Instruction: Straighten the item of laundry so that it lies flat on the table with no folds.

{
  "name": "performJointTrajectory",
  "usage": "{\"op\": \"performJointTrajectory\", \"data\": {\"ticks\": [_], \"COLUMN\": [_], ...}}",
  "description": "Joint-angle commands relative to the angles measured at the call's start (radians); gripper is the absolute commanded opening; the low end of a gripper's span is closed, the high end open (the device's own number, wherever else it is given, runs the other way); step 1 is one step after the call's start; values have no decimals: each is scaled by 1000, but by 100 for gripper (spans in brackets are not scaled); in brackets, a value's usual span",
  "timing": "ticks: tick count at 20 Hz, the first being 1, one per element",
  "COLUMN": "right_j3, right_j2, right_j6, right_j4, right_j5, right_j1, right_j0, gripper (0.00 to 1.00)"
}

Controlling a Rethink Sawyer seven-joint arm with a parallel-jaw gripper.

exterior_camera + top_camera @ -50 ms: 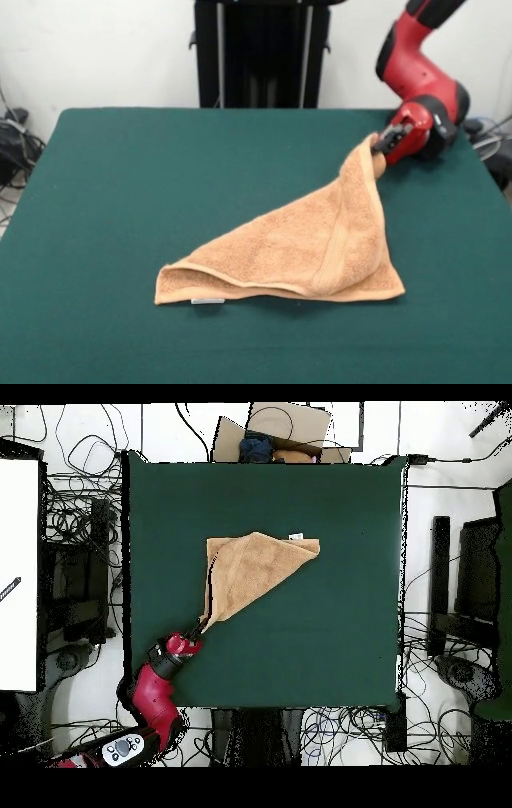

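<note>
The peach-orange towel (308, 248) lies folded into a rough triangle on the dark green table (160, 176). One corner is lifted off the surface and stretched up toward the right. My gripper (382, 146) is shut on that raised corner, with the red arm behind it. A small white tag (208, 301) shows at the towel's near left edge. From overhead, the towel (255, 569) spreads across the table's (330, 634) upper middle and narrows to a point at my gripper (200, 627) near the lower left.
Cables and dark equipment (85, 554) crowd the floor around the table. A cardboard box (275, 434) sits beyond one table edge. The black pedestal (260, 52) stands behind the table.
</note>
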Motion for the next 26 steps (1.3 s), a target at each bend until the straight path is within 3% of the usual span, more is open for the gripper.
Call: {"op": "performJointTrajectory", "data": {"ticks": [1,10,17,22,26], "right_j3": [-250,-308,-363,-335,-369], "right_j2": [249,246,234,150,142], "right_j6": [321,296,180,92,23], "right_j4": [28,-7,-95,-295,-375], "right_j5": [-13,-10,12,123,131], "right_j1": [165,180,203,203,207], "right_j0": [-53,-63,-78,-85,-119], "gripper": [100,100,100,100,100]}}
